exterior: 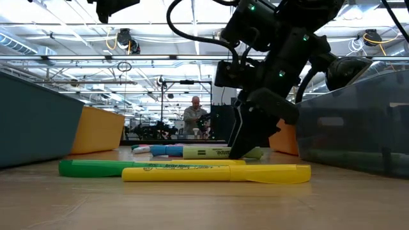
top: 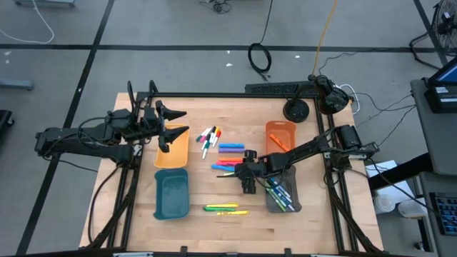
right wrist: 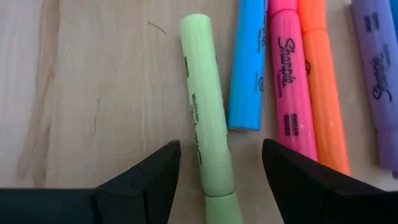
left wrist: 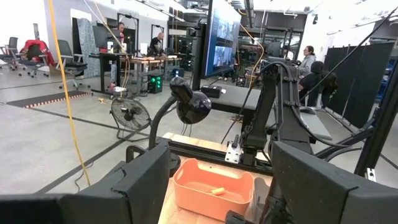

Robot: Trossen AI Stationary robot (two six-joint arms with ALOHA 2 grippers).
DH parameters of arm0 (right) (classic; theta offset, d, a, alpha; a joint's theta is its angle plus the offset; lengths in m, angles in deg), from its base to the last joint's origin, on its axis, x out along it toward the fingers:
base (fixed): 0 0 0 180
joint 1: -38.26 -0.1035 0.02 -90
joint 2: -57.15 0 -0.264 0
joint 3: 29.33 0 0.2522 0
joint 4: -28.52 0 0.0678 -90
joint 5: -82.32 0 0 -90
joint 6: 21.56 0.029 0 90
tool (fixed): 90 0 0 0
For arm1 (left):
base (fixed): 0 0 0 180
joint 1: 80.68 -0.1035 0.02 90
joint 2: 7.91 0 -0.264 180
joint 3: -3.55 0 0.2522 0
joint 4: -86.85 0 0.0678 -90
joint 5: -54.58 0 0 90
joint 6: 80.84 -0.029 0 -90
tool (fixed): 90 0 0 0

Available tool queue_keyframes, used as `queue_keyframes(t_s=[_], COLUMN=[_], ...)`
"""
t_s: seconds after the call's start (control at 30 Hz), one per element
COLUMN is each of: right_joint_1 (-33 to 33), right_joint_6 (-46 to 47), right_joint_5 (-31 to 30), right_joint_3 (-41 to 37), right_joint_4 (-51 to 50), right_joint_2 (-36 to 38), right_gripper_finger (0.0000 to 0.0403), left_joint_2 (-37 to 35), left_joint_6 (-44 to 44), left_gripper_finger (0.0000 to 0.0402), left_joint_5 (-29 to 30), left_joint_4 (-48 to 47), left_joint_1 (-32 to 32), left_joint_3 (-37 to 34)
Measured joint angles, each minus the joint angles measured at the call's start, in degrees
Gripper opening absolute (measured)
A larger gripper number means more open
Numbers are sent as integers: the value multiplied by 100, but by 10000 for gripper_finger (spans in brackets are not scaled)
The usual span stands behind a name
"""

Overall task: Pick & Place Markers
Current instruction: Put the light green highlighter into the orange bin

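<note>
green highlighter (right wrist: 208, 134): lying flat on the table (top: 214, 228), beside blue, pink and orange ones
handling: looks light, stiff, smooth and round; best pinched mid-barrel
right end effector (right wrist: 217, 168): fingers apart, straddling it
left end effector (top: 173, 127): fingers apart, above the yellow tray (top: 171, 155)

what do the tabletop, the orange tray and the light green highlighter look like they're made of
Tabletop: pale wood, matte, grain streaks visible. Orange tray: probably moulded plastic, smooth rounded rim with a soft sheen. Light green highlighter: likely plastic, smooth satin barrel with printed lettering, lying between the right gripper's open fingers.
</note>
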Motion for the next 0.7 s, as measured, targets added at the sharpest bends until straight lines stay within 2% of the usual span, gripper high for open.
queue_keyframes(t_s=[0.17,0.33,0.7], right_joint_1=[2,2,2], right_joint_6=[98,87,72], right_joint_5=[278,277,293], right_joint_3=[4,4,-4], right_joint_4=[-54,-79,-96], right_joint_2=[4,4,0], right_gripper_finger=[216,208,125], left_joint_2=[-1,0,-1], left_joint_6=[0,0,0], left_gripper_finger=[282,282,282], left_joint_5=[-1,-1,-1], left_joint_4=[0,0,0], left_joint_1=[0,0,-1], left_joint_3=[0,0,0])
